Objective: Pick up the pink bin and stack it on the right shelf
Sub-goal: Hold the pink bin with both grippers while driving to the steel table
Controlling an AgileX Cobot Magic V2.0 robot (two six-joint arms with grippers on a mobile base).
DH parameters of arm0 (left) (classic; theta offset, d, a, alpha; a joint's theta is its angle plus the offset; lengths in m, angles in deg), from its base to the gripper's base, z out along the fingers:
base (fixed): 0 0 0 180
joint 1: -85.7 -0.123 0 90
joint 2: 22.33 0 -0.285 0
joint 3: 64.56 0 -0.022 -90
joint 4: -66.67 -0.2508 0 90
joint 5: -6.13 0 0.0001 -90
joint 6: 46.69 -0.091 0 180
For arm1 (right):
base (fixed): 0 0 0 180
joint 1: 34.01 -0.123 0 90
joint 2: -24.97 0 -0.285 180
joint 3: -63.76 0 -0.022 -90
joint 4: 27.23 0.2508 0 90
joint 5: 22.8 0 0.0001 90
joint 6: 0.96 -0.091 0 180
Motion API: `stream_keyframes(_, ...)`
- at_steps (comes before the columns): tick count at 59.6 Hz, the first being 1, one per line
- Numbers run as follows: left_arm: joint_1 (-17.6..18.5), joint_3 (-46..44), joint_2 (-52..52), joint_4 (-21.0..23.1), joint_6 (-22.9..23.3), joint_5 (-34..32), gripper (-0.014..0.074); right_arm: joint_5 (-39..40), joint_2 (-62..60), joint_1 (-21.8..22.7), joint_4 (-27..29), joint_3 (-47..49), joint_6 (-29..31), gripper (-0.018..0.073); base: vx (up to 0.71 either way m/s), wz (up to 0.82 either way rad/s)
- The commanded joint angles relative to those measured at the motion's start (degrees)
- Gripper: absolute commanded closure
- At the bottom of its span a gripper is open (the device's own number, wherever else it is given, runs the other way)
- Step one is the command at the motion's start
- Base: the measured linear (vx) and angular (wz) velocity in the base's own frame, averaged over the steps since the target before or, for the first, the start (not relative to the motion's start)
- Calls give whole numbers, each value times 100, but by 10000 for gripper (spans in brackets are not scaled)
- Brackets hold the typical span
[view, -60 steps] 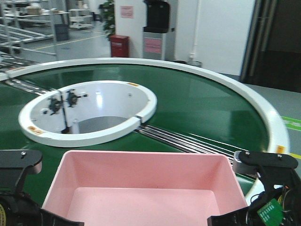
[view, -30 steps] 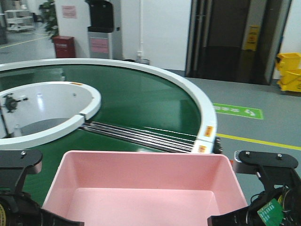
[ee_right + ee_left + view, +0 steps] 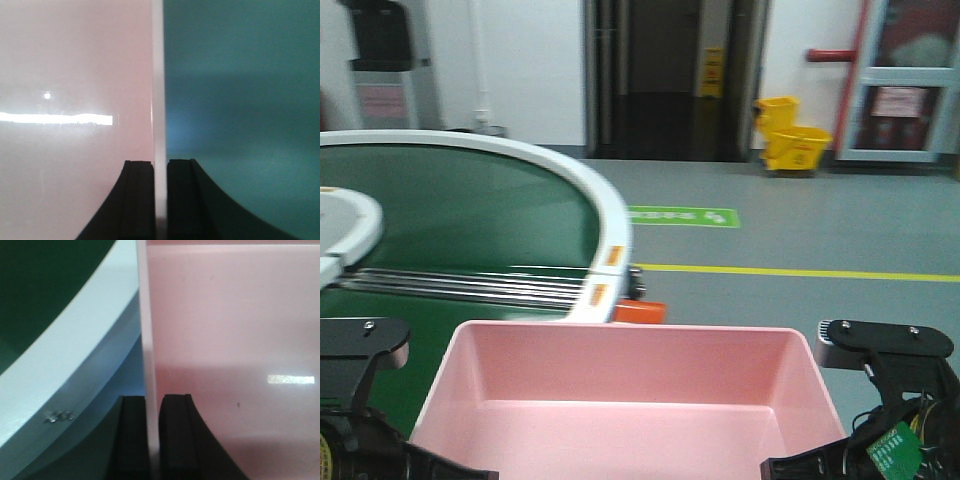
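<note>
Pink bin (image 3: 620, 400): fills the bottom middle of the front view, open side up, with its inside bare. It sits between the two arms, and its far rim lies in front of the conveyor's edge and the grey floor.
Left hand (image 3: 152, 440): clamped on the bin's left wall. One black finger (image 3: 132, 440) presses the outer face and the other the pink inner face, with the thin rim running up between them.
Right hand (image 3: 160, 200): clamped on the bin's right wall in the same way, with one black finger (image 3: 182, 200) outside and the other on the pink inside.
Left arm (image 3: 360, 350): a black housing just beside the bin's far left corner.
Right arm (image 3: 885, 345): a black housing just beside the bin's far right corner, with a green circuit board (image 3: 890, 450) lower down.
Conveyor (image 3: 470, 210): a curved green belt with a white rim (image 3: 605, 215), on the left of the front view. Metal rails (image 3: 460, 285) cross it. In the left wrist view, rim and belt lie below the bin's outer wall.
Floor (image 3: 840, 230): grey, with a yellow line (image 3: 800, 272) and a green marking (image 3: 682, 215).
Mop bucket (image 3: 790, 135): yellow, by the far wall, beside a dark doorway (image 3: 660, 80).
Outside the right wall: blurred teal-grey in the right wrist view. What it is cannot be told.
</note>
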Motion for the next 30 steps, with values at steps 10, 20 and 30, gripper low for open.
stream_keyframes(10, -1, -150, -171, -409, 40, -21, 534, 25, -168, 46, -519, 159, -5, 565, -12, -81)
stream_keyframes(20, -1, -150, -171, -409, 40, -17, 534, -63, -168, 46, -519, 159, -5, 565, -10, -94)
stream_keyframes(30, -1, -150, -171, -409, 40, -17, 534, -92, -173, 46, -519, 159, -5, 565, -8, -97)
